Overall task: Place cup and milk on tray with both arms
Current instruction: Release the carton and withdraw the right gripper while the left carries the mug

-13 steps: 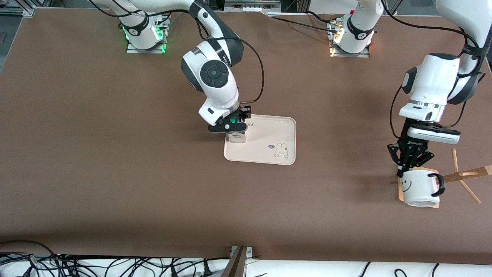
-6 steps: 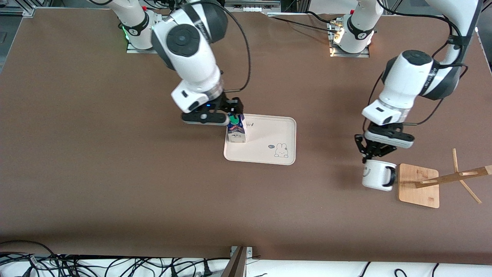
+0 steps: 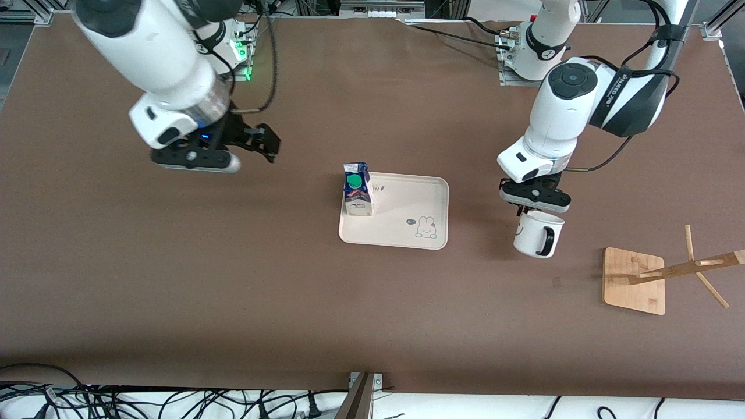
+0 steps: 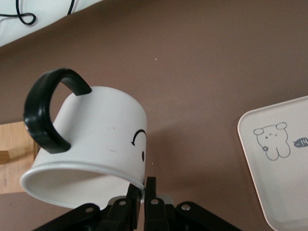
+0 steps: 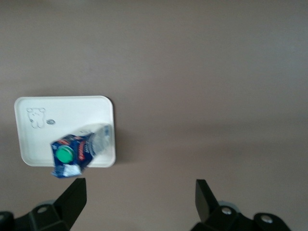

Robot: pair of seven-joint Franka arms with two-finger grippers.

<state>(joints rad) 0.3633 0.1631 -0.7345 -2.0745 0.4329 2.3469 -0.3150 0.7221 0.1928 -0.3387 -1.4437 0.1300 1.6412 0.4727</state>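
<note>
The milk carton [image 3: 357,190], dark blue with a green cap, stands upright on the cream tray [image 3: 407,233], at the tray's corner toward the right arm's end; both show in the right wrist view, carton [image 5: 77,150] and tray [image 5: 33,139]. My right gripper [image 3: 265,145] is open and empty, up over bare table toward the right arm's end. My left gripper [image 3: 532,210] is shut on the rim of the white smiley cup [image 3: 536,234], held in the air over the table between the tray and the wooden rack. In the left wrist view the fingers [image 4: 150,192] pinch the cup [image 4: 96,130] wall.
A wooden rack with a flat base [image 3: 634,280] and slanted pegs [image 3: 698,265] stands toward the left arm's end. Cables lie along the table edge nearest the front camera. The tray's rabbit drawing [image 3: 426,227] is uncovered.
My right gripper let go of the milk on the tray, opened and swung up and away toward its own end. My left gripper carried the cup away from the rack toward the tray.
</note>
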